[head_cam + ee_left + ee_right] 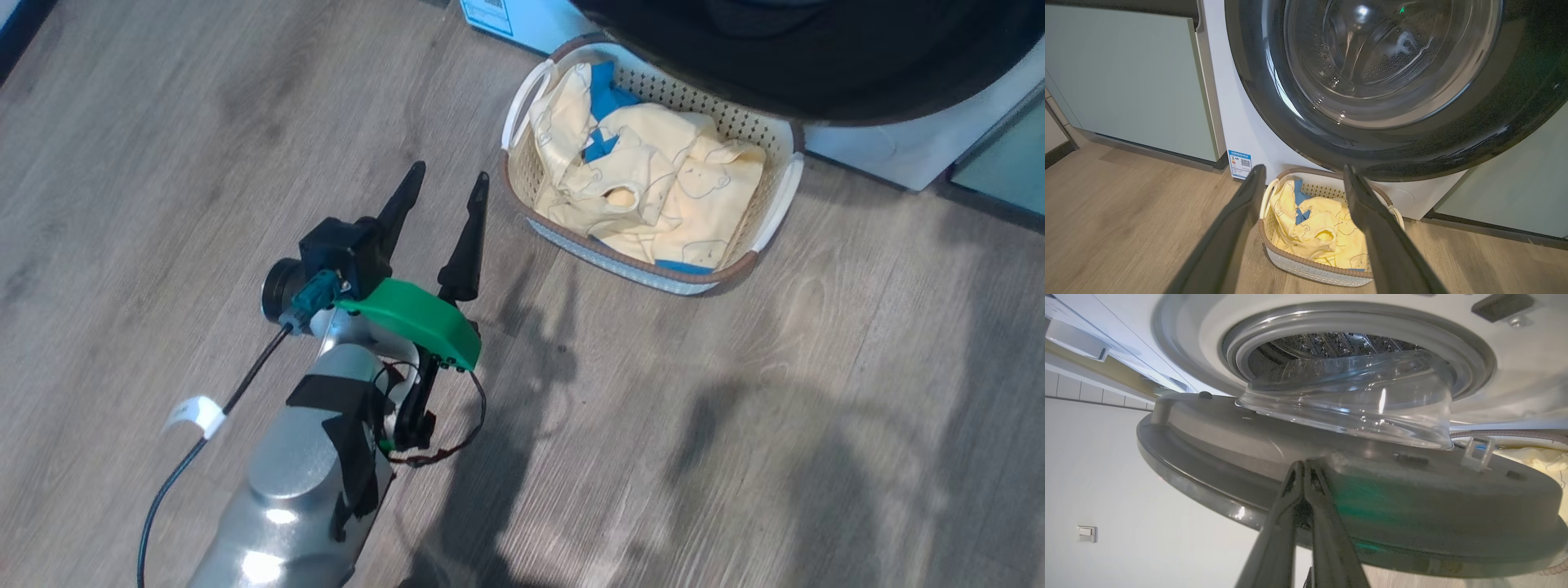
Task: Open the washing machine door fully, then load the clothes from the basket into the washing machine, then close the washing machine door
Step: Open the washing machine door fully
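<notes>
The right gripper [1303, 473], fingers pressed together, sets its tips at the inner face of the washing machine door [1412, 502], ajar directly ahead. The spread left gripper [451, 173] hovers left of the basket [710, 110] holding the clothes [661, 188].

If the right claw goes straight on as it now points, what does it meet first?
The washing machine door: the shut right claw points at its grey inner face beside the glass bowl, seemingly very near; depth is unclear.

clothes [645, 188] in basket [780, 204] before washing machine [1241, 118]
</notes>
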Controlling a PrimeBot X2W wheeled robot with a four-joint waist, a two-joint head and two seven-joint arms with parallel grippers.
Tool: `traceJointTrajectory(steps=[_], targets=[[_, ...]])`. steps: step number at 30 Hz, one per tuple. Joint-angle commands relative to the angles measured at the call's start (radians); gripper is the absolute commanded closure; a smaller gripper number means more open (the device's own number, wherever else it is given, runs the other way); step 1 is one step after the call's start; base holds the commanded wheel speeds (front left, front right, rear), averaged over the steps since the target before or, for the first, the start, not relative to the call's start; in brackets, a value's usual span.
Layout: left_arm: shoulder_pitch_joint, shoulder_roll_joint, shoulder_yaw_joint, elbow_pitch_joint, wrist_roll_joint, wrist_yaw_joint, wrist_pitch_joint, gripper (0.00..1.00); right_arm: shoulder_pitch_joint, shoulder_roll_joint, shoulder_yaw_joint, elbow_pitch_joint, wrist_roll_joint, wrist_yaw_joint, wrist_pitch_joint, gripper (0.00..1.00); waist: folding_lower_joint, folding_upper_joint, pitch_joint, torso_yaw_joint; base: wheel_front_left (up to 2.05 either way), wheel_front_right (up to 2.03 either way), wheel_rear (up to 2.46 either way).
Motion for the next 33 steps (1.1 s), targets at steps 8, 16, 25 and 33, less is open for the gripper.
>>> traceJointTrajectory(steps=[8, 16, 25, 33], targets=[[0.008, 0.025, 0.062, -0.011, 0.034, -0.014, -0.006, 0.0, 0.075, 0.056, 0.032, -0.068, 0.011, 0.0, 0.051, 1.0, 0.0, -0.0001, -0.048, -0.014, 0.0, 0.0, 0.0], [0.029, 0.025, 0.083, 0.002, 0.052, -0.029, -0.006, 0.0, 0.148, 0.091, 0.055, -0.093, 0.013, 0.0, 0.082, 1.0, 0.0, -0.0001, -0.1, -0.029, 0.0, 0.0, 0.0], [0.045, 0.025, 0.09, 0.015, 0.059, -0.037, -0.006, 0.0, 0.207, 0.124, 0.079, -0.115, 0.014, 0.0, 0.113, 1.0, 0.0, -0.0001, -0.146, -0.033, 0.0, 0.0, 0.0], [0.069, 0.025, 0.109, 0.031, 0.07, -0.047, -0.006, 0.0, 0.263, 0.161, 0.103, -0.137, 0.016, 0.0, 0.143, 1.0, 0.0, -0.0001, -0.194, -0.033, 0.0, 0.0, 0.0]])
